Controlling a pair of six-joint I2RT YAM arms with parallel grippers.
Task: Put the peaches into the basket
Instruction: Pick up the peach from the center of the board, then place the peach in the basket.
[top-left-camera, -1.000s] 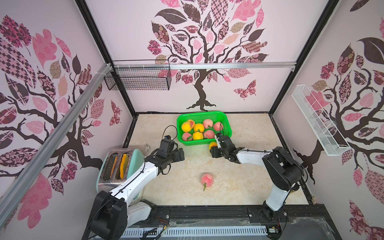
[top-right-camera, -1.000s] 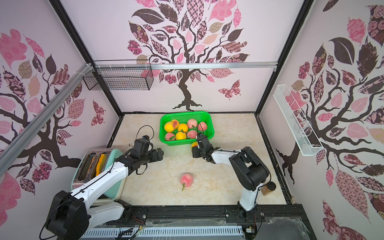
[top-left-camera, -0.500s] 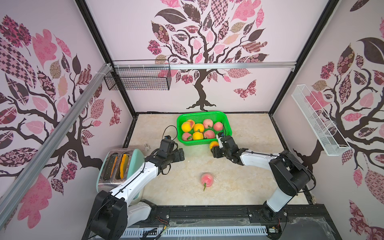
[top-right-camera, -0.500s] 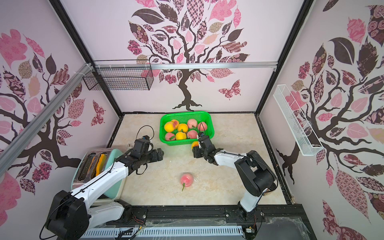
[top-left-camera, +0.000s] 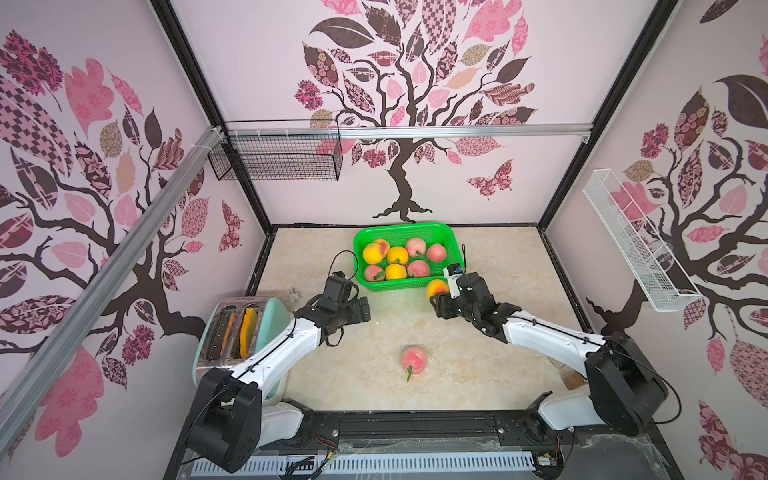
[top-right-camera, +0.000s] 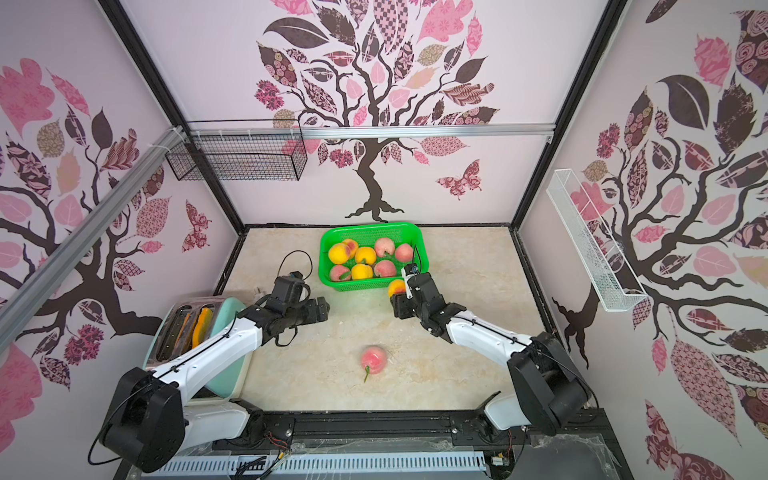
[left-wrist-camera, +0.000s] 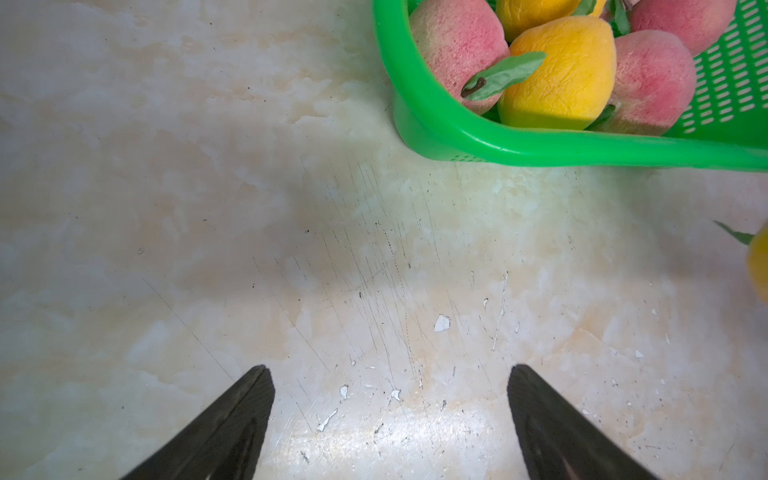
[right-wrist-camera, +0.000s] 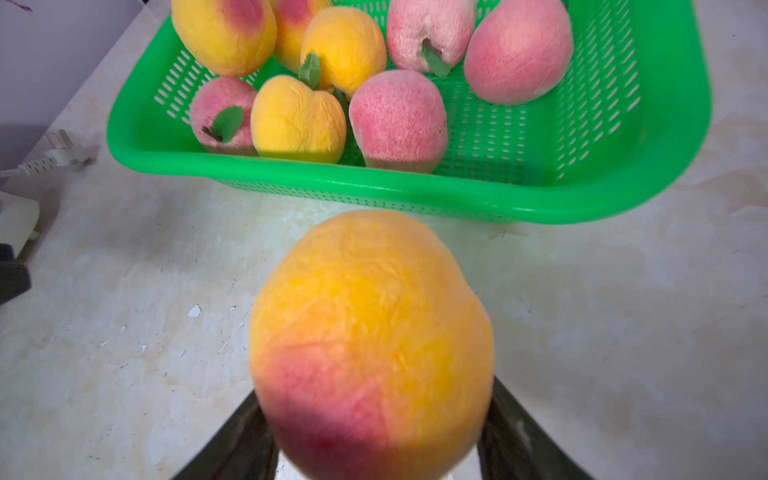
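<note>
Beige marbled tabletop (top-left-camera: 498, 257) carries a bright green perforated plastic basket (top-left-camera: 403, 284) near the back wall, with eight pink and yellow-orange toy peaches (top-left-camera: 397, 255) inside. The right gripper (right-wrist-camera: 374, 390) is clamped on a yellow-orange peach with a red blush (right-wrist-camera: 370, 340), just outside the basket's near rim. The left gripper (left-wrist-camera: 388, 369) hangs spread wide over bare table. One pink peach (top-left-camera: 414, 359) lies alone, well apart from the basket. A mint-green toaster (top-left-camera: 274, 311) holds orange slices in its slots.

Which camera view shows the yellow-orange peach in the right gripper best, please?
The right wrist view: the yellow-orange peach fills the frame between the right gripper's fingers. Both top views show it small beside the green basket; the left wrist view catches only an edge sliver.
</note>
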